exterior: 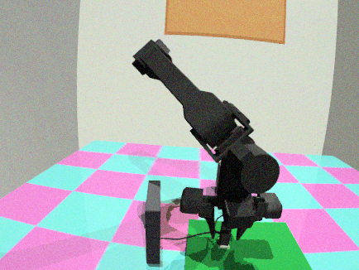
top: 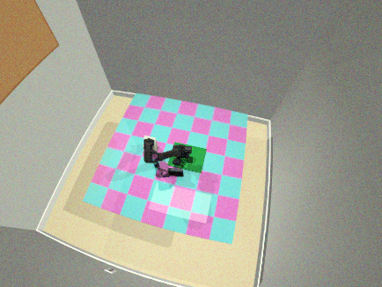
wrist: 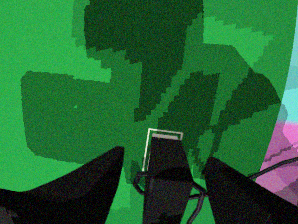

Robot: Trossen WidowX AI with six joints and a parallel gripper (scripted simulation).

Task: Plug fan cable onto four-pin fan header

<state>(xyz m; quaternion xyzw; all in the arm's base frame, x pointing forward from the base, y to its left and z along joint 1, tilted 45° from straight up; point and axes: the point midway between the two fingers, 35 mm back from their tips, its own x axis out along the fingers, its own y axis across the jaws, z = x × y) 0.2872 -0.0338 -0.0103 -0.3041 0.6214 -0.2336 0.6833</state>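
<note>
Black and small, the fan (exterior: 153, 221) stands on edge at the left, its thin, limp cable (exterior: 175, 238) trailing right to the plug (wrist: 165, 179) on the green board (exterior: 285, 248). That plug looks light and stiff, best pinched by its flat sides. The gripper (wrist: 162, 192) has its fingers spread either side of it, apart from it, grasping nothing.

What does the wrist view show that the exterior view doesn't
Only the wrist view shows clear gaps between the plug and both fingers, plus the white header outline at the plug's tip. Only the exterior view shows the upright fan, the whole arm, and the orange wall panel. Both show the open gripper over the green board, and the cable.
</note>
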